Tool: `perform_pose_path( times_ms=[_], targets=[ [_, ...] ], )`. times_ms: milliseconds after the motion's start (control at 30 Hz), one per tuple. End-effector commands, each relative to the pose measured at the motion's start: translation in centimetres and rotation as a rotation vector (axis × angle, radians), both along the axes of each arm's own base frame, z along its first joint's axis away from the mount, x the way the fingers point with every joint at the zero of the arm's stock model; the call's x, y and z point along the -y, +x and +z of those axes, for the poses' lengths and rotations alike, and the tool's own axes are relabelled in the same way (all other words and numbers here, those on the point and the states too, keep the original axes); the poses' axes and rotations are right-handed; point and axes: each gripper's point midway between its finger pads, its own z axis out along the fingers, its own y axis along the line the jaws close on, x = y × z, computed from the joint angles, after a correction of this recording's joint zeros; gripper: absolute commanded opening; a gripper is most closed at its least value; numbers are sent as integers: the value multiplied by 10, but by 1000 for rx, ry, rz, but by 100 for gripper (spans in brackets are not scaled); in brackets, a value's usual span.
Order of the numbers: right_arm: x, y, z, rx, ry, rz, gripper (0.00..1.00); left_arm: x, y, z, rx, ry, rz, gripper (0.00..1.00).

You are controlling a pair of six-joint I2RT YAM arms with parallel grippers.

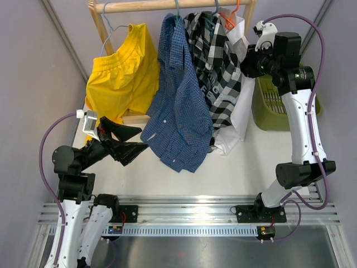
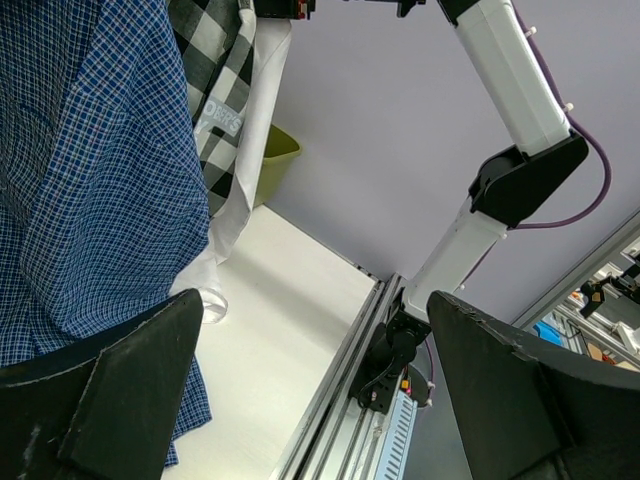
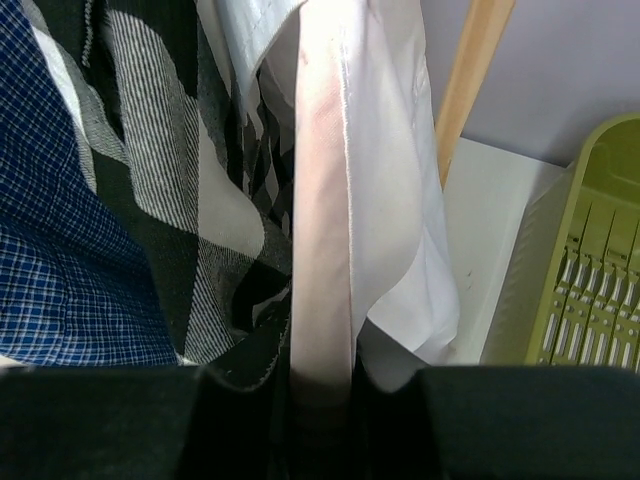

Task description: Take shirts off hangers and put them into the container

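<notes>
Three shirts hang on the wooden rail: blue fine-check shirt [image 1: 178, 111], black-and-white plaid shirt [image 1: 215, 67] and white shirt [image 1: 237, 128]. Their hanger hooks show at the rail: teal hanger [image 1: 177, 8], grey hanger [image 1: 216, 6], orange hanger [image 1: 231, 19]. My right gripper [image 3: 322, 385] is high at the rack's right end, shut on a vertical fold of the white shirt [image 3: 390, 180]. Just to its right stands the olive-green container [image 1: 273, 109]. My left gripper [image 1: 131, 139] hovers open and empty near the blue shirt's lower left hem [image 2: 90, 180].
A yellow garment [image 1: 122, 72] hangs at the rail's left on a pale blue hanger [image 1: 109, 25]. The rack's wooden post [image 3: 475, 80] stands between the white shirt and the container [image 3: 590, 260]. The rack's wooden base tray [image 1: 136, 118] lies under the clothes.
</notes>
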Motion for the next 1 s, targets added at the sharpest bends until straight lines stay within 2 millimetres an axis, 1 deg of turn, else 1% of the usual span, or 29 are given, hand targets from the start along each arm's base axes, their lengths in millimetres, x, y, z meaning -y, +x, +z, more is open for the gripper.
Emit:
perform_pose_path(
  times_ms=[0,33,67,100,133,167,233,267,367,400,433,467,500,533,567,633,667,700,733,767,800,833,867,900,933,967],
  targets=[
    [-5,-5,60,187,39,5,0,0,-7,10,35,-9,-4,99],
    [-6,-10,77,231,53,11,0,0,-8,12,38,-10,-5,99],
    [-8,-11,92,280,79,16,0,0,-9,12,41,-10,-7,99],
    [-10,-14,104,316,97,25,0,0,-9,13,48,-9,-5,99],
    [-12,-21,121,366,117,35,0,0,-10,14,48,-9,-5,99],
    [-14,-22,139,430,148,42,0,-1,-12,16,56,-9,-4,99],
    [-16,-30,157,498,187,51,0,-1,-13,17,61,-6,-1,99],
    [-17,-33,174,559,210,58,0,-1,-15,19,69,-5,-2,99],
    [-17,-42,196,633,237,57,0,-2,-16,19,70,-2,1,99],
    [-15,-51,204,661,244,59,0,-2,-16,18,71,-1,6,99],
    [-16,-50,206,689,253,61,0,-2,-16,18,72,-1,6,99],
    [-15,-54,210,718,261,62,0,-2,-16,18,72,-1,8,99],
    [-11,-71,222,773,271,61,0,-2,-16,18,72,-2,9,99],
    [-12,-64,207,760,274,53,0,-2,-16,18,72,-2,11,99],
    [-9,-68,214,795,281,42,0,-2,-16,18,72,-3,9,99],
    [-6,-74,213,793,270,34,0,-2,-15,17,66,-3,9,99],
    [-5,-74,205,756,261,25,0,-2,-15,17,68,-3,9,99],
    [-2,-82,206,751,257,18,0,-2,-15,16,66,-2,11,99],
    [2,-83,200,731,250,-10,0,-3,-14,15,61,1,14,99],
    [5,-85,188,688,246,-30,0,-3,-12,13,56,3,20,99],
    [9,-90,182,669,246,-55,0,-4,-10,11,53,7,31,99],
    [14,-102,170,644,245,-77,0,-4,-8,10,47,7,34,99],
    [19,-105,151,581,232,-117,0,-4,-7,8,41,9,36,99],
    [26,-125,149,577,235,-137,0,-3,-8,8,38,12,27,99],
    [28,-126,124,512,225,-155,0,-2,-7,6,34,15,18,99],
    [33,-134,102,441,216,-182,0,-1,-7,5,29,15,10,99]
  ],
)
